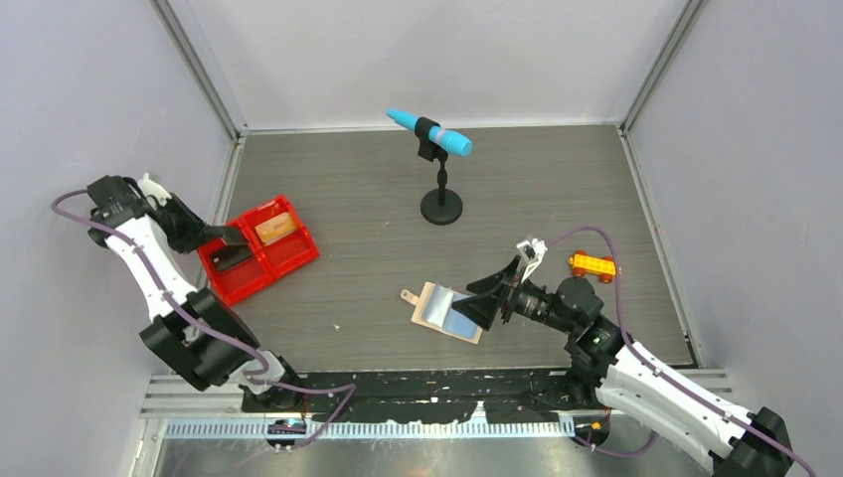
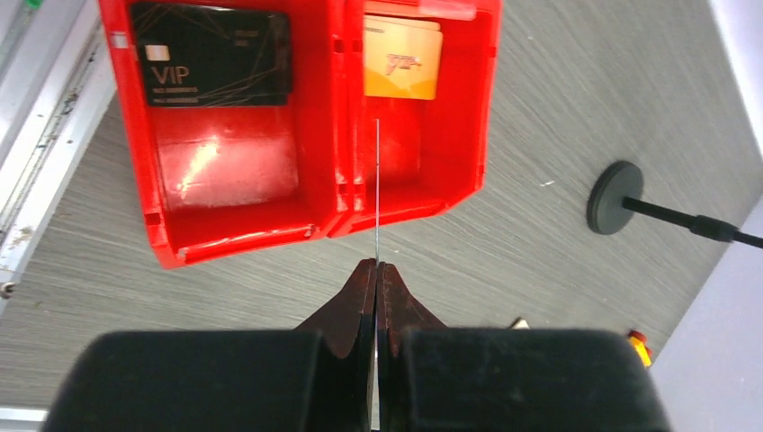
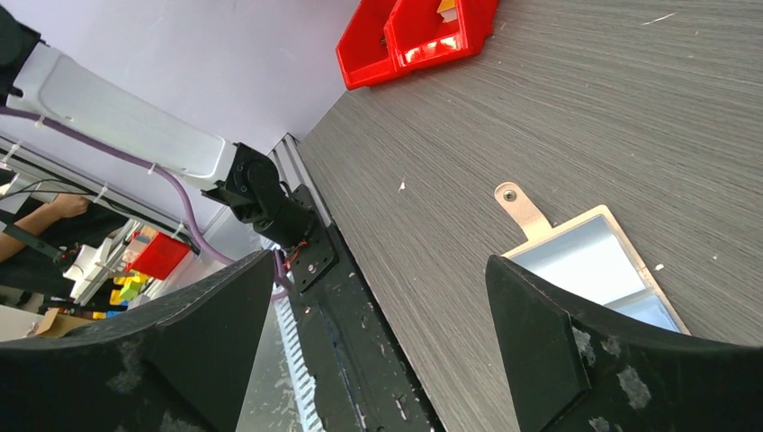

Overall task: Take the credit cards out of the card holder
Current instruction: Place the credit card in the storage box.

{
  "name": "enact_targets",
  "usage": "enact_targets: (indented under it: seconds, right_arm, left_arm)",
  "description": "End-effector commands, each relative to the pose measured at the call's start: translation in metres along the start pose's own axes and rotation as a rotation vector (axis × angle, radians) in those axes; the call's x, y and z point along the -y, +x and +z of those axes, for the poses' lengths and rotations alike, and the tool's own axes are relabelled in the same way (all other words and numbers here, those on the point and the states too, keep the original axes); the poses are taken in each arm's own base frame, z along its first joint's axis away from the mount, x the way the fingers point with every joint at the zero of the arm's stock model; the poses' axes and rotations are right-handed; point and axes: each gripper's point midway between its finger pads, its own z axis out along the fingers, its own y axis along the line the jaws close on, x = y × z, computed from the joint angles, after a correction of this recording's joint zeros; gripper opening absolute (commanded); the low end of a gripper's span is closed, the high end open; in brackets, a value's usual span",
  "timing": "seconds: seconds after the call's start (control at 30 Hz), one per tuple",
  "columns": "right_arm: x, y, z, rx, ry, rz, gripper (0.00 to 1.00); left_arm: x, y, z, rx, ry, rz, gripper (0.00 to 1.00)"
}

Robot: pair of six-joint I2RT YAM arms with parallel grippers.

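Only legible text is "VIP" on the black card (image 2: 211, 54), lying in one bin of the red tray (image 2: 243, 229); its smaller lines are too fine to read. The orange card (image 2: 402, 63) is in the other bin, red logo, unreadable. My left gripper (image 2: 376, 265) is pinched on a thin card (image 2: 378, 180), edge-on, over the orange card's bin. My right gripper (image 3: 380, 261) is spread wide with nothing in it, well above the wallet (image 1: 447, 311), which lies open, sleeves up, on the grey wood-grain table (image 1: 368, 199). Plain pale walls around it.
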Motion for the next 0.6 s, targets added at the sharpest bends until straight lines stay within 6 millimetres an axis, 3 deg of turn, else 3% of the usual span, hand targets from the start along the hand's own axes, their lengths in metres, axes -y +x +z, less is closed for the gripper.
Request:
enact_targets:
  seconds: [0.0,0.23,0.57]
  right_arm:
    - [-0.009,-0.011,-0.001,0.032,-0.036,-0.075,0.95]
    - [-0.002,-0.011,-0.001,0.022,0.003,-0.105,0.95]
    - [0.007,-0.012,0.006,0.015,0.038,-0.104,0.95]
  left_arm:
    - [-0.020,-0.009,0.000,-0.009,-0.098,0.031,0.00]
    - [-0.040,-0.016,0.018,-0.027,-0.163,0.036,0.00]
    - [-0.034,-0.020,0.058,-0.075,-0.124,0.084,0.00]
